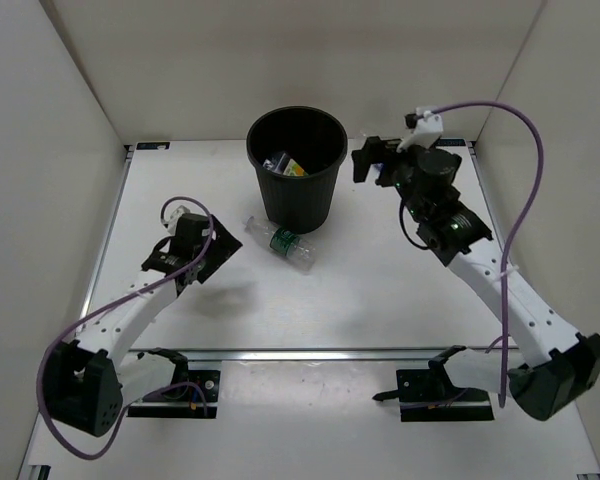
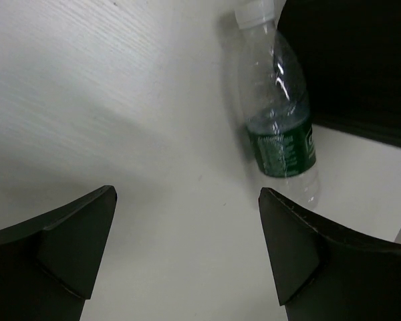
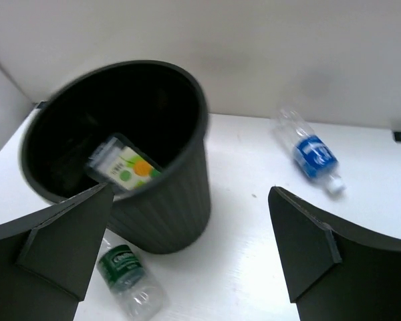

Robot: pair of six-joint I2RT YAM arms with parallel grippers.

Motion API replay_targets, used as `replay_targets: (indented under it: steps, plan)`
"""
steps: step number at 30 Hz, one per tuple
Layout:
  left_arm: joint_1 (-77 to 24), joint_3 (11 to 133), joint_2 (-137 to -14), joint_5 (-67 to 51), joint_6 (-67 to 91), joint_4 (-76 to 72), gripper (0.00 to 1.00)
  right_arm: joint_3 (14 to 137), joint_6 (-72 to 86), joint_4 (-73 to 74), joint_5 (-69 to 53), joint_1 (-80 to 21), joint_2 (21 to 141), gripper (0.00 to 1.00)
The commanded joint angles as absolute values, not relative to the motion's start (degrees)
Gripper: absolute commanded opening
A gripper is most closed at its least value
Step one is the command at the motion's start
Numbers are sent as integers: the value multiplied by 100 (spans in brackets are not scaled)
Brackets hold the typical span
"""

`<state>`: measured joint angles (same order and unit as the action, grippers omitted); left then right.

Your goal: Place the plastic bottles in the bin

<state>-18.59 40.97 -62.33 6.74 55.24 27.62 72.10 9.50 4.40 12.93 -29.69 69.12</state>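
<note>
Closing on the green-labelled bottle (image 2: 281, 134) looks to be the step in hand. The left claw (image 2: 187, 192) hangs released low over the bench (image 2: 120, 100), nothing between its fingers. The bottle lies on its side in the upper right of the left wrist view, cap at the top edge. Its upper half is hard against the foot of the bin (image 2: 361, 60); whether the two touch cannot be told. To do it well, the claw should shift right and forward and set its fingers across the bottle's long axis. It should bite at the label or lower, where the body stands free of the bin wall and the bin-side finger has room. The thin clear plastic will likely dent and the round body may roll, so a gentle, centred squeeze seems wise, then a lift well over the rolled rim before letting go. The bin stands upright in the upper middle of the top view and holds a yellow-orange-labelled package (image 3: 123, 167) leaning on its inner wall; what else lies inside is unclear. The right claw (image 3: 189, 192), released and empty, hovers just right of the rim. Farthest, the blue-labelled bottle (image 3: 314, 157) lies on the bench near the back wall (image 3: 254, 40), well apart from the bin.
</note>
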Motion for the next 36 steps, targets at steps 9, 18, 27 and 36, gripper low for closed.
replay_targets:
  steps: [9,18,27,36]
  plan:
    - [-2092,5219,-8568,1029,6504,1284,99,5793,1748,1019,1233,-2172,4888,99]
    - [-1890,5712,-9527,1178,6934,1169,98,5678,1828,1749,1300,-1293,4439,99]
    - [-1881,5897,-9966,1142,7198,1018,98,5589,1881,1679,941,-896,4526,99]
    - [-1978,6494,-10634,1028,7269,993,88,5467,1916,1565,923,-809,4649,100]
